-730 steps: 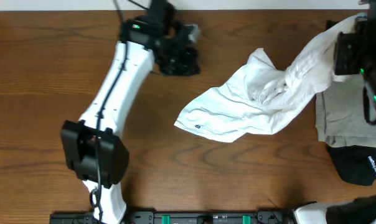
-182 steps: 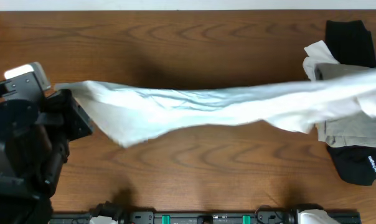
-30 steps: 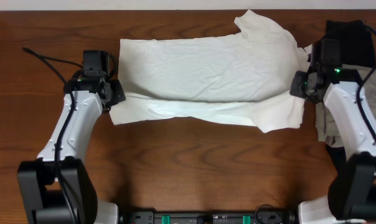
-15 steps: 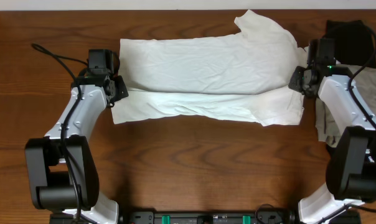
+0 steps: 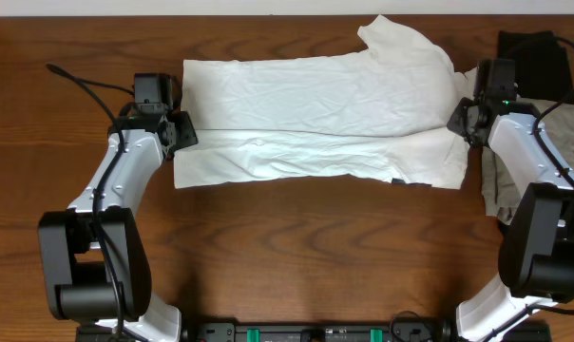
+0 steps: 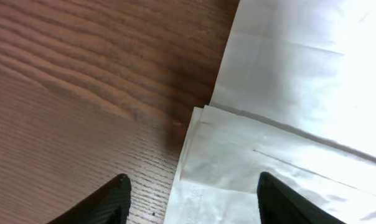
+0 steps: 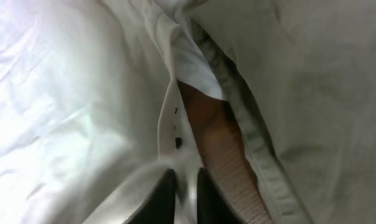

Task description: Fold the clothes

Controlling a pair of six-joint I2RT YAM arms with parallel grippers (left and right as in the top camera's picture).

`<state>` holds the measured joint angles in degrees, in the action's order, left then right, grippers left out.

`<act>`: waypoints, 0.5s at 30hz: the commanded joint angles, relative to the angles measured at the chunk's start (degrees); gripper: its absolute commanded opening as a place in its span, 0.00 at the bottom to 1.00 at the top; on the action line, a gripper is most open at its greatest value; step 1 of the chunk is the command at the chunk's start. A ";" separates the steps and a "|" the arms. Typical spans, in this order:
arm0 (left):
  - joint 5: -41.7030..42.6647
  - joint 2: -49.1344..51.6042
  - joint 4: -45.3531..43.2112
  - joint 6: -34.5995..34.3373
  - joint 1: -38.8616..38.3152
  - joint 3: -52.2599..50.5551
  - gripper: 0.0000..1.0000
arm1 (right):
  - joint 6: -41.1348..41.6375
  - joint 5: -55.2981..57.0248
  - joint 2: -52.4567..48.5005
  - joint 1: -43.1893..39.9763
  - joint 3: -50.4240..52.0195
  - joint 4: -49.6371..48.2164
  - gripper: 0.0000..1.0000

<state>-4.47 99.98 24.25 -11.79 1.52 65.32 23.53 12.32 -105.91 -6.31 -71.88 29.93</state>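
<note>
Big white wrinkled short-sleeve T-shirt (image 5: 315, 104) lies flat, folded along its length, upper centre of dark wood-grain table (image 5: 296, 247). Left gripper (image 6: 191, 193) at shirt's left edge, jaws wide apart, holding nothing. Right gripper (image 7: 185, 198) at right edge, jaws nearly together; can't tell if pinching cloth. Grey-beige garment (image 5: 489, 195) & black garment (image 5: 529, 47) far right.

Left arm (image 5: 124, 182), right arm (image 5: 532, 157): white shells, black joint housings, black cables (image 5: 78, 82). Green light (image 5: 505, 103) at right wrist. Left gripper (image 6: 189, 198): black tapered fingers (image 6: 113, 202).
</note>
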 commanded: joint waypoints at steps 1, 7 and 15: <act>0.15 0.24 0.79 1.95 0.39 -0.20 0.66 | 0.22 1.38 -0.24 -0.59 -0.07 -0.24 0.16; 0.20 0.24 3.74 2.10 0.39 -0.20 0.66 | 0.00 1.40 -0.24 -0.59 -0.07 -0.46 0.20; 0.20 0.24 7.72 2.10 0.39 -0.20 0.66 | -3.04 -2.12 2.67 -0.59 -0.31 3.39 0.19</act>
<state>-4.45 99.98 31.31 -10.44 1.52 65.32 22.50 11.57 -105.80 -6.33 -71.88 31.77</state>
